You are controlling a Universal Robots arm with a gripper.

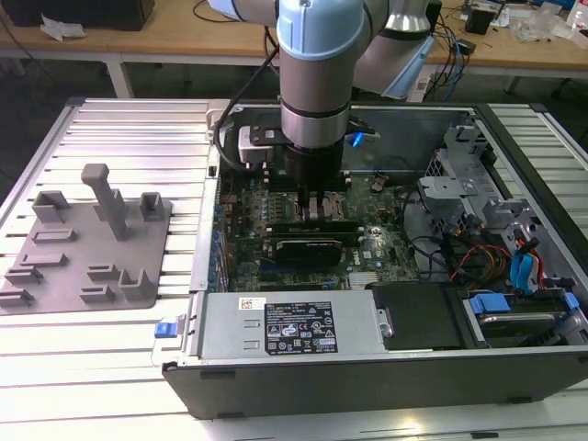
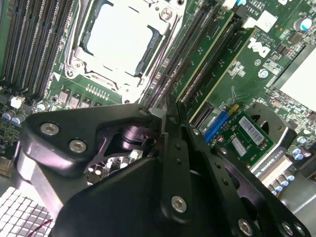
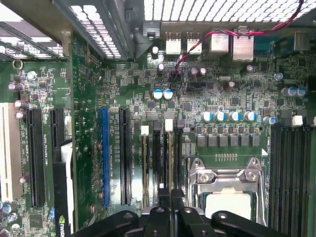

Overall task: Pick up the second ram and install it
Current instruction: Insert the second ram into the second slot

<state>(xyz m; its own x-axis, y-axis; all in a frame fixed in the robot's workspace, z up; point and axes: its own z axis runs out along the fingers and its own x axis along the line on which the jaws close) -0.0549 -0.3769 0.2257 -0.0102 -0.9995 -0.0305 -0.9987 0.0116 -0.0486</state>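
Gripper (image 2: pixel 170 116) fingers were together, pressing second ram (image 2: pixel 210 54) into its slot. Best kept: even, straight-down pressure, stick square.

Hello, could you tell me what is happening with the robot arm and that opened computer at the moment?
The arm's black gripper is down inside the open black computer case, over the green motherboard. Its fingers are closed together above the row of long black memory slots next to the square silver processor socket. Two thin green memory sticks sit on edge in the slots just ahead of the fingertips.
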